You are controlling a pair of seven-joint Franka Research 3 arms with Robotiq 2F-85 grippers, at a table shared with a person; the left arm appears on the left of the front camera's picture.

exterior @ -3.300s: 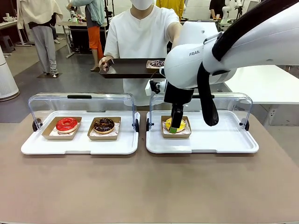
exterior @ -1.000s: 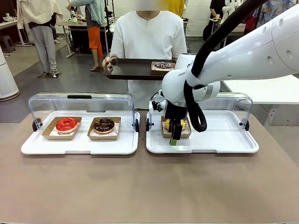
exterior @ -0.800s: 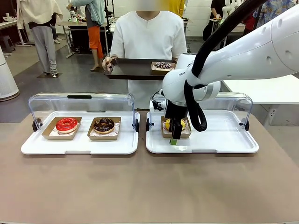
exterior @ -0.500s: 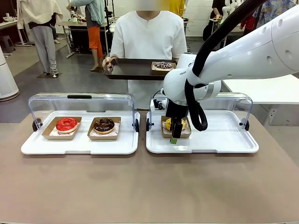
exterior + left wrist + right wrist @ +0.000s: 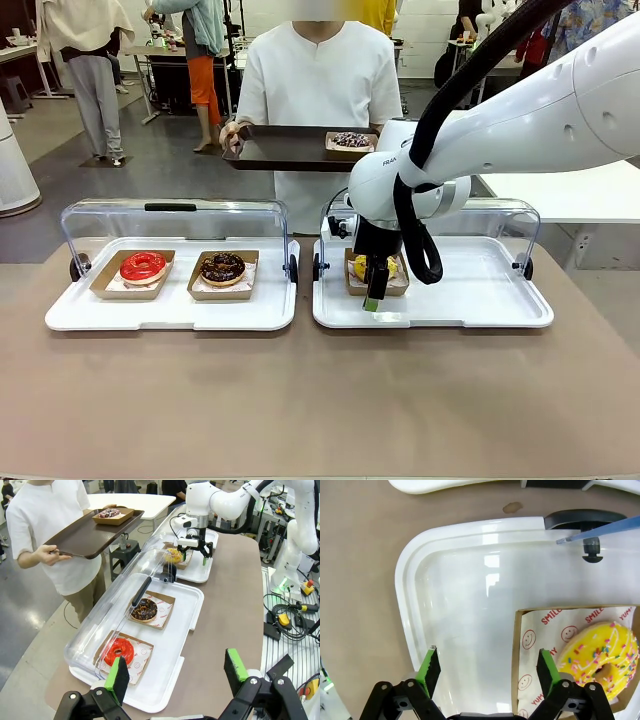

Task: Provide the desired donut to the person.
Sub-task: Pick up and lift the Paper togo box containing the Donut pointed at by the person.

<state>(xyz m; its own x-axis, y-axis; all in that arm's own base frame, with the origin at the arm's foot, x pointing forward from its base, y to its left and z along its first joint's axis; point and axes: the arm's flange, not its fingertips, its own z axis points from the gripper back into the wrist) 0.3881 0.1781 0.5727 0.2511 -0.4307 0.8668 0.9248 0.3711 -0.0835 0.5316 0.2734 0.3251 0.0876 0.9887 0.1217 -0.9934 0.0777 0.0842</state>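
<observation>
Reaching for the yellow donut: we are judging the yellow donut (image 5: 375, 267) to be the wanted one, since our right gripper (image 5: 487, 672) is hanging at it. It is lying in a card tray (image 5: 535, 630) at the left end of the right white tray (image 5: 470, 310).
Right gripper: its fingers are standing wide apart and gripping nothing. They are straddling the card tray's edge, with the donut just outside one pad, probably so that we lift by the card and spare the icing.
Clear lid (image 5: 500, 215): it is leaning back along the tray's far edge, leaving the near side free for our reach.
Person (image 5: 318, 90): they are holding a brown serving tray (image 5: 280, 150) level beyond the table's (image 5: 300, 400) far edge. A sprinkled donut (image 5: 350, 140) is sitting at its right end, and the bare part is giving us room for a drop-off.
Left gripper (image 5: 176, 672): it is hovering open and empty high over the table's left end, seemingly keeping clear.
Other donuts: a red donut (image 5: 143, 266) and a chocolate donut (image 5: 222, 267) are resting in card trays on the left white tray (image 5: 170, 315).
</observation>
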